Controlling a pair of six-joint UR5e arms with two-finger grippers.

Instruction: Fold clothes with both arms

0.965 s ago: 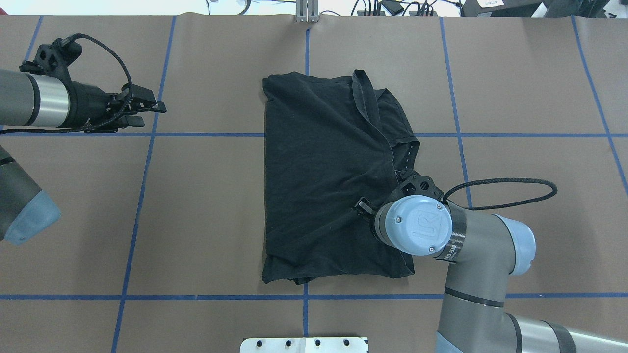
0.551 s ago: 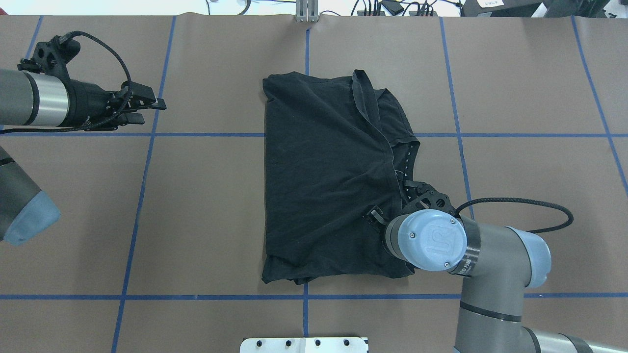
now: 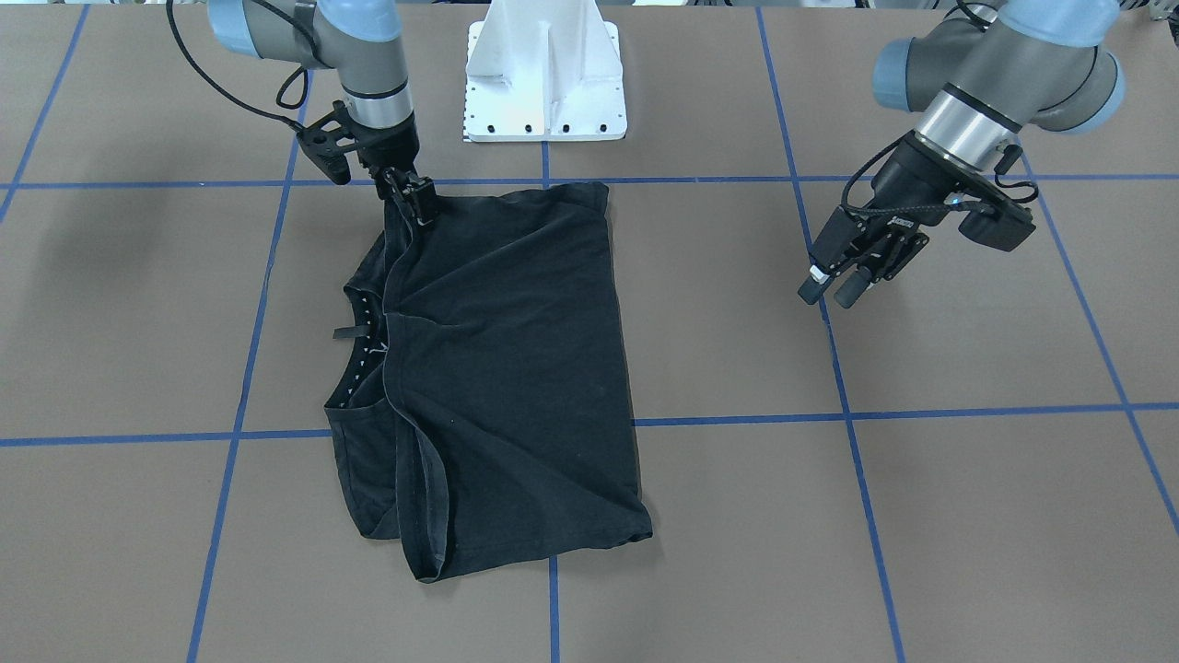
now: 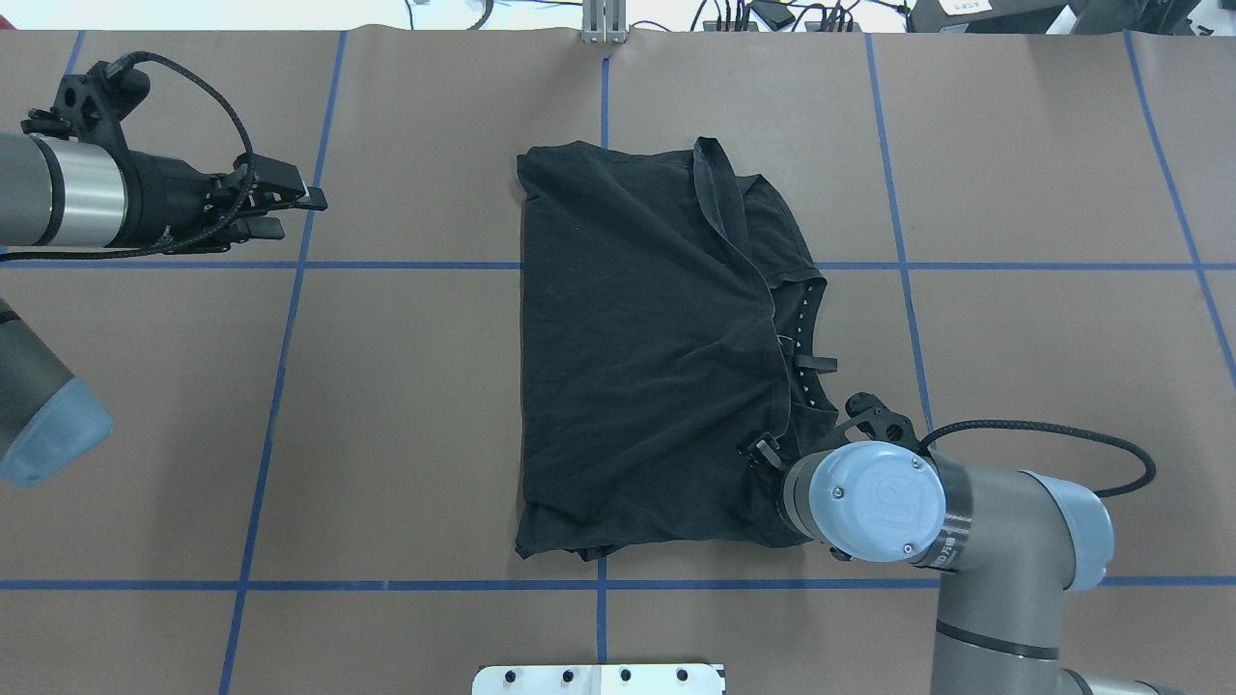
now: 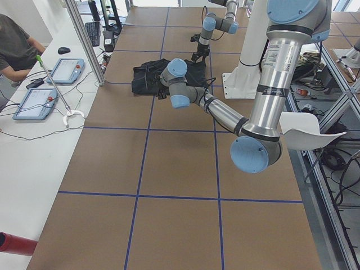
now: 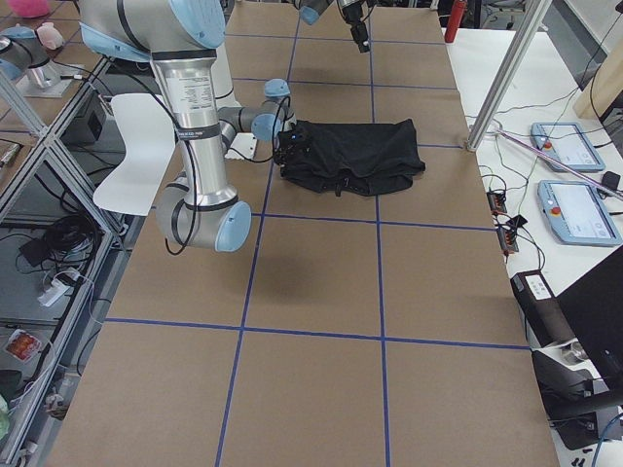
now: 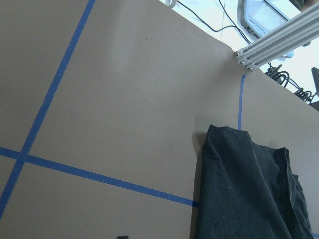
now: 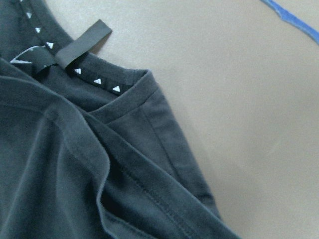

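right gripper [image 3: 419, 204] seemed open at folded edge of black T-shirt [image 3: 516, 368], likely to tug it flat | left gripper [image 3: 829, 293] hung splayed, empty, well aside

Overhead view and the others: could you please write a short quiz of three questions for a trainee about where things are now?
1. True or false: the left gripper is apart from the T-shirt.
2. Which one is at the T-shirt's edge? A: left gripper. B: right gripper. C: both.
3. Fill in: the collar lies on the robot's ___ side of the T-shirt.
Key: 1 true; 2 B; 3 right.
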